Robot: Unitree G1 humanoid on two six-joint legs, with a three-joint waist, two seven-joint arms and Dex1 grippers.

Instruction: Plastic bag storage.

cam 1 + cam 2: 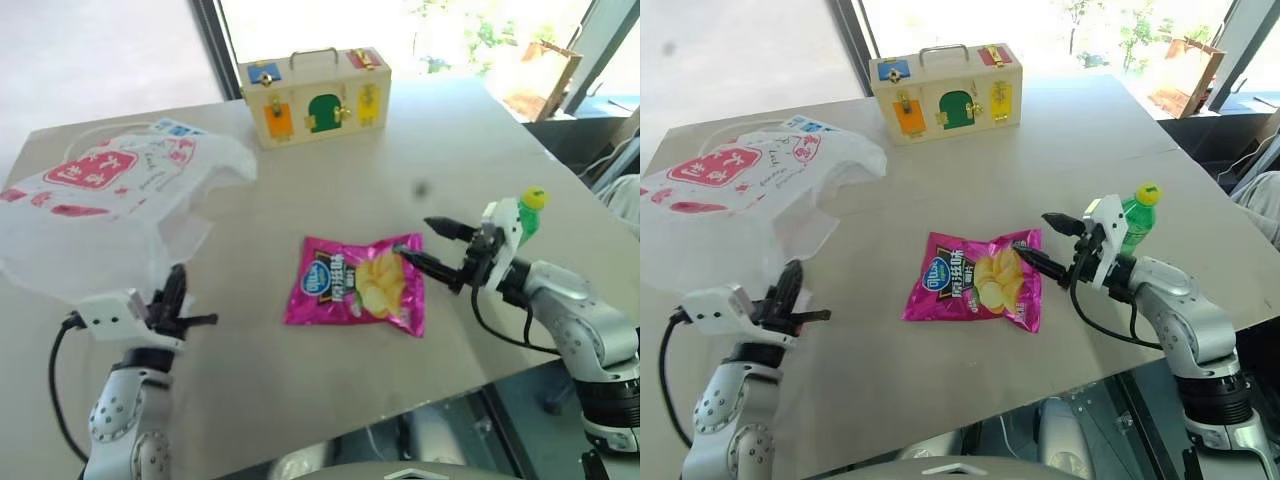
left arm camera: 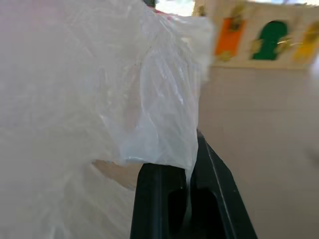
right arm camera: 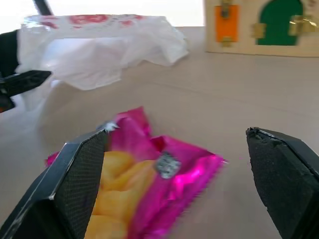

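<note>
- Fingers of the left gripper (image 2: 187,199) are pinched together on a thin fold of the plastic bag (image 1: 110,200); in the left wrist view the film runs down into the slit between the two black fingers.
- Fingers of the right gripper (image 1: 428,245) are spread wide and hold nothing, one tip resting at or just over the near corner of the magenta chips packet (image 1: 360,285).
- The plastic bag, white and translucent with red printing, lies slumped on the left part of the table (image 1: 330,190), its near edge drawn toward the left gripper and its far end close to the wooden latch box (image 1: 315,97).
- The chips packet lies flat in the middle of the table, well apart from the bag; a green bottle with a yellow cap (image 1: 529,212) stands just behind the right wrist.
- Risk: the pinch seems to catch only one layer at the edge, so a pull may slip the film free or stretch and tear it.
- Risk: the bag's mouth is not visibly open, so anything pushed toward it may simply shove the bag along.
- Risk: the right arm could knock over the bottle if it swings back.
- Risk: closing on the slick packet's corner may crush the chips or let it slide away.
</note>
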